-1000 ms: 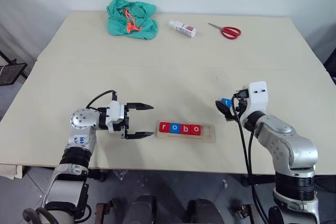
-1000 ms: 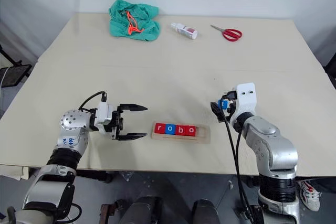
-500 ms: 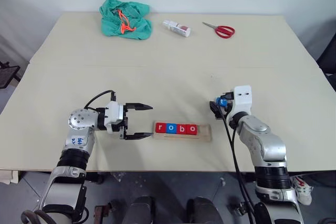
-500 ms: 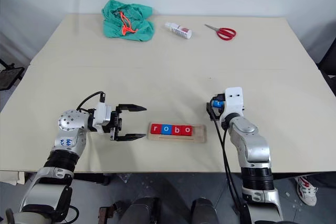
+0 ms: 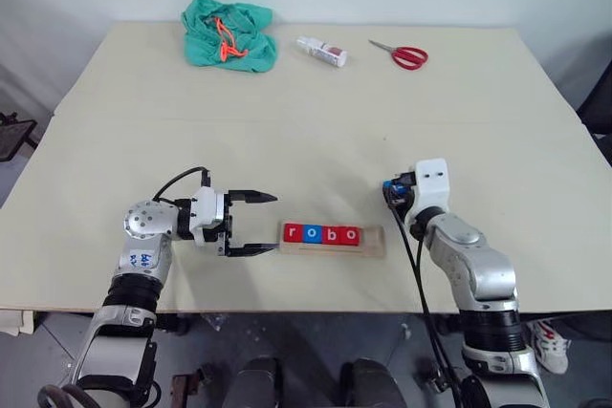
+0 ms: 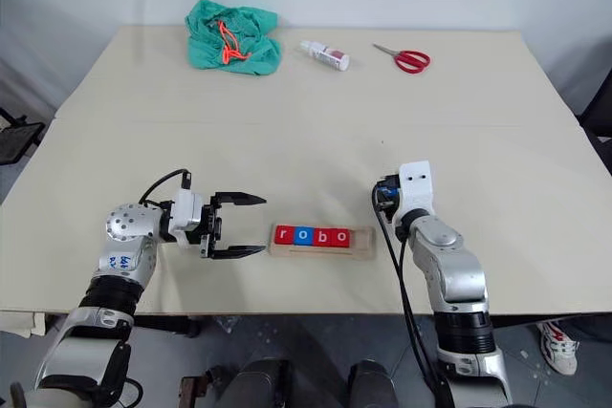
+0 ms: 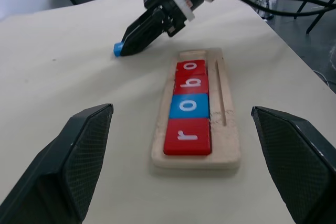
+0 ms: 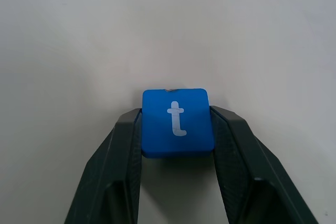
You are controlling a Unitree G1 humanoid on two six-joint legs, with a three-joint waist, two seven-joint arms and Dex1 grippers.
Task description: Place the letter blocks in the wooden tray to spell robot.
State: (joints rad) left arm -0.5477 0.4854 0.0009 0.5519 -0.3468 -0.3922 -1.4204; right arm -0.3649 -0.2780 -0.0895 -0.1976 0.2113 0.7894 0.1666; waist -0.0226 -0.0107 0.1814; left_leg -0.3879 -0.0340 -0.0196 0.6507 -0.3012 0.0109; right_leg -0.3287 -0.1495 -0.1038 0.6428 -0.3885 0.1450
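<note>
Blue t block (image 8: 177, 122) sits between the two black fingers (image 8: 115, 166) of the right gripper (image 8: 176, 129), and they press on both of its sides. It looks like it rests on the table (image 5: 306, 112), right of the middle of the frame in the left eye view. The wooden tray (image 5: 375, 243) lies lower in the frame and to the left of that gripper. Its long side runs left to right. Four blocks already sit in it and read r, o, b, o (image 5: 324, 234). One free spot is left at the right end, the end closest to the right gripper. So I think the t has to go down and left to fill that spot. The left gripper (image 5: 256, 224) hangs at the other end of the tray with its jaws wide and nothing in them.
</note>
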